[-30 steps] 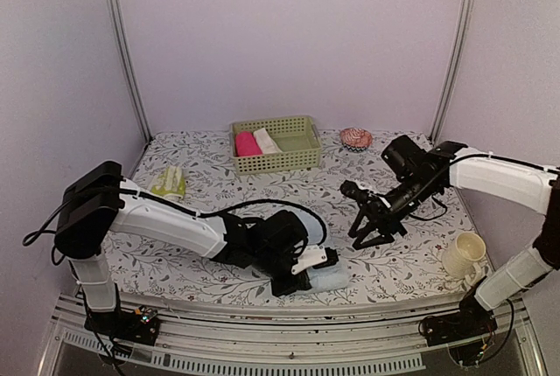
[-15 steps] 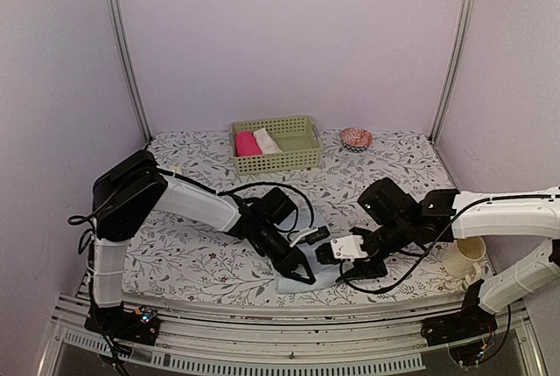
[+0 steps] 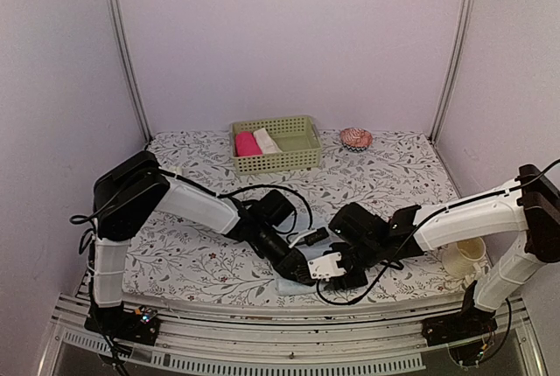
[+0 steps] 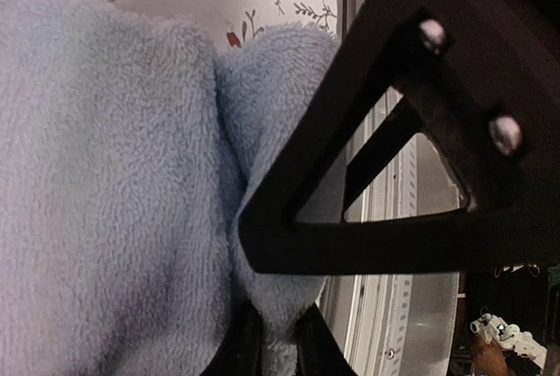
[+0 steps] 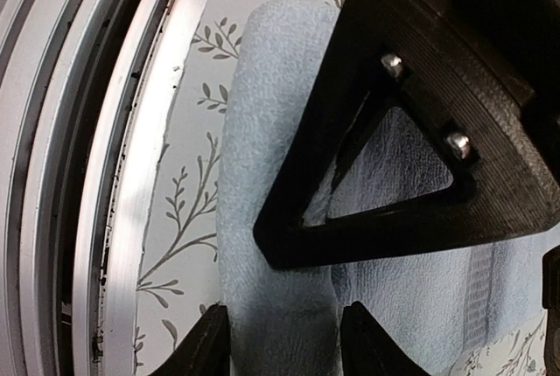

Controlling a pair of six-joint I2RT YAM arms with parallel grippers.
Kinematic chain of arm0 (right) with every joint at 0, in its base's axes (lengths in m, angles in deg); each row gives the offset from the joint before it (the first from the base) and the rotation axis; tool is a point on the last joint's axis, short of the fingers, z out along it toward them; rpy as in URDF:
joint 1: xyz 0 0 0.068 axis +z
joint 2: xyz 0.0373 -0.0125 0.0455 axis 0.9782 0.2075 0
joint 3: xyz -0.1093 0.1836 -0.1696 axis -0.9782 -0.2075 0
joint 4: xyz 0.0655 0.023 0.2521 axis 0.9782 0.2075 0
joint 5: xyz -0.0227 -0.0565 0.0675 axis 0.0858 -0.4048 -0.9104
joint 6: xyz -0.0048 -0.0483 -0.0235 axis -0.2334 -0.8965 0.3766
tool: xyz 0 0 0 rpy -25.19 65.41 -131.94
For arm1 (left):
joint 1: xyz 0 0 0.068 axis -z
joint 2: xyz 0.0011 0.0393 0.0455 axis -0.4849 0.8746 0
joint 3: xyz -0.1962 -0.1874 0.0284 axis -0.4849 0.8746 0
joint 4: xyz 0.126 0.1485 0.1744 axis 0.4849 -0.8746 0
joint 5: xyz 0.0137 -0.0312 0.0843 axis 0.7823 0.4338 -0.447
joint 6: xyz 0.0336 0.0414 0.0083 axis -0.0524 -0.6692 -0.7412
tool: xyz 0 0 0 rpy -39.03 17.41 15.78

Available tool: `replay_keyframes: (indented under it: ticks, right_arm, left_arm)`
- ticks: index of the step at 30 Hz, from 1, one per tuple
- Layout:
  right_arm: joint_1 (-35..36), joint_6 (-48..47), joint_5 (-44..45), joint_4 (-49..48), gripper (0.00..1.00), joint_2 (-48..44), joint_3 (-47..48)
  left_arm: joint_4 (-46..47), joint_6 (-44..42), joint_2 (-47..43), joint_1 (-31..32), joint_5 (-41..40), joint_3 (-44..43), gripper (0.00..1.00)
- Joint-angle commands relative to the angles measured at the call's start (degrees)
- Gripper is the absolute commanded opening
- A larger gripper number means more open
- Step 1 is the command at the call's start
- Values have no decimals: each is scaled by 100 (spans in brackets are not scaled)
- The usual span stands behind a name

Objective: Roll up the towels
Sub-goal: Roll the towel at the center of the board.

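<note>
The light blue towel point(image 3: 289, 286) lies at the table's front edge, mostly covered by both grippers. My left gripper point(image 3: 302, 269) comes in from the left. In its wrist view the left gripper point(image 4: 276, 351) is shut on a thin fold of the fluffy blue towel point(image 4: 114, 184). My right gripper point(image 3: 322, 273) meets it from the right, almost touching it. In the right wrist view the right gripper point(image 5: 284, 345) stands wider, with the thick rolled edge of the towel point(image 5: 262, 70) filling the gap from pad to pad. A black triangular finger crosses each wrist view.
A green basket point(image 3: 297, 159) at the back holds a pink roll point(image 3: 247, 143) and a cream-white roll point(image 3: 266, 140). A red-and-white round thing point(image 3: 356, 138) lies behind it to the right. A cream mug point(image 3: 464, 256) stands front right. The metal front rail point(image 5: 114, 175) runs just beside the towel.
The right arm swung down from the middle right to the towel and now sits against the left gripper. The towel, already folded up at its front edge half a second ago, is bunched under both grippers.
</note>
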Motion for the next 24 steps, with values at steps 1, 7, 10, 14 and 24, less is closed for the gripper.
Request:
replay_keyframes:
  ticks: [1,7,10,14,24]
  right_arm:
    - [47,14,385,-358,39,277,-61]
    - [36,-20,-438,278,16,406,145]
    - [27,51,-946,650,11,426,253]
    - [-139,166,-1790,1317,10,718,718]
    - [-1165,-123,-3538,3439,9,2624,2736]
  left_arm:
    - [-514,-47,261,-38,-224,255,14]
    - [-345,-316,-706,-36,-791,714,30]
    - [-80,-241,-1617,-38,-1500,1257,32]
    - [181,-164,-2684,117,-2599,2015,34]
    - [517,-446,-3814,2404,-6341,3021,31]
